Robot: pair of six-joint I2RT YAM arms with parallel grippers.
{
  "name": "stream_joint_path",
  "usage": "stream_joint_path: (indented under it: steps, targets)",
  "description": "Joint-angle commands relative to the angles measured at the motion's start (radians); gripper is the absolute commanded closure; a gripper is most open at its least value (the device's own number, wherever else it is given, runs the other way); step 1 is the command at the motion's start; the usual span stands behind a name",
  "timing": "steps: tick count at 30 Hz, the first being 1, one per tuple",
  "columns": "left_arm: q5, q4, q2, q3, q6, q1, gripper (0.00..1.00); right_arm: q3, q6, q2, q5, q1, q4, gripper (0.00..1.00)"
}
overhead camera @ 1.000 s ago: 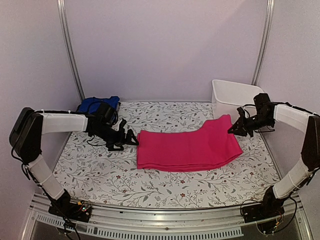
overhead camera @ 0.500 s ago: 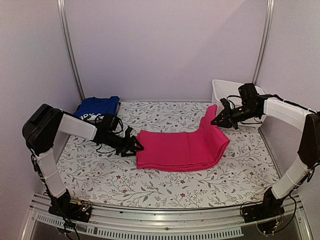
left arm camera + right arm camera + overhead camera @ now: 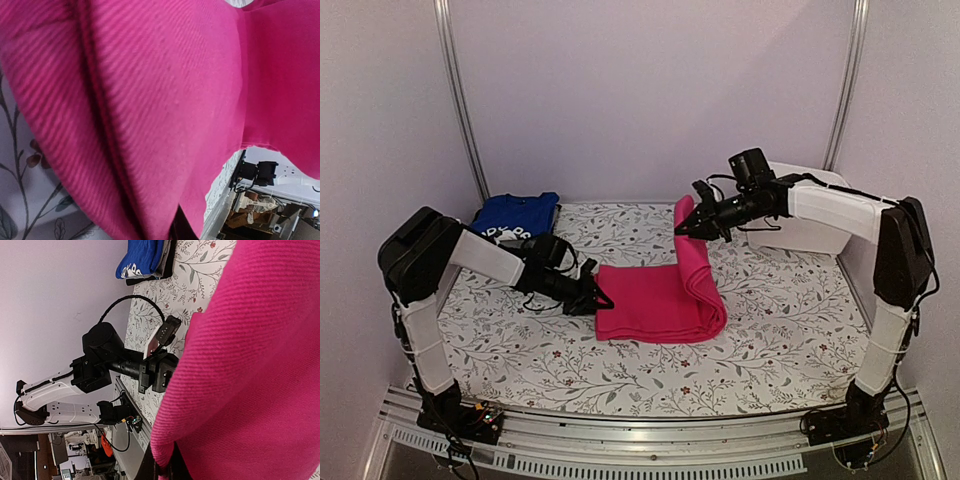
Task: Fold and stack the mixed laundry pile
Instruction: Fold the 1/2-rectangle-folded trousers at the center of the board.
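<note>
At the upper left of the table (image 3: 775, 322) a blue garment (image 3: 517, 214) lies folded, well apart from the work.

Just right of it, the left claw (image 3: 594, 298) sits low at the left edge of the magenta garment (image 3: 655, 305). Pink cloth fills its wrist view, so I cannot tell whether its jaws have closed on that edge or only press against it.

The garment lies in the middle of the frame, its left part flat on the table and its right part raised in a tall loop. The right claw (image 3: 683, 229) is clamped on the top of that loop, holding it above the flat part. The white bin (image 3: 802, 236) stands behind it at the right.

As I judge it, the main risk is on the left. If that edge is not truly held, a pull from the right side could drag the whole garment across the table and spoil the fold. The raised edge hangs from a single pinch, so its free corners may sag and land askew. A thin pinch may also slip. The two claws are already near each other and could collide.
</note>
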Motion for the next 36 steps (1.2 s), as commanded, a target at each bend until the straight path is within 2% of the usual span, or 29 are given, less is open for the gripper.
stream_joint_path:
  steps: [1,12,25,36]
  targets:
    - [0.035,0.044,0.025,0.007,0.005,-0.021,0.91,0.115,0.072,0.11,-0.041,0.096,0.12,1.0]
    - [0.058,0.06,0.066,0.013,0.01,-0.025,1.0,0.336,0.138,0.374,-0.048,0.222,0.161,1.0]
    - [0.07,0.065,0.09,0.013,0.023,-0.023,1.0,0.403,0.231,0.497,-0.096,0.276,0.254,1.0]
    - [0.065,0.049,0.097,0.01,0.04,-0.023,1.0,0.39,0.322,0.564,-0.131,0.303,0.359,1.0]
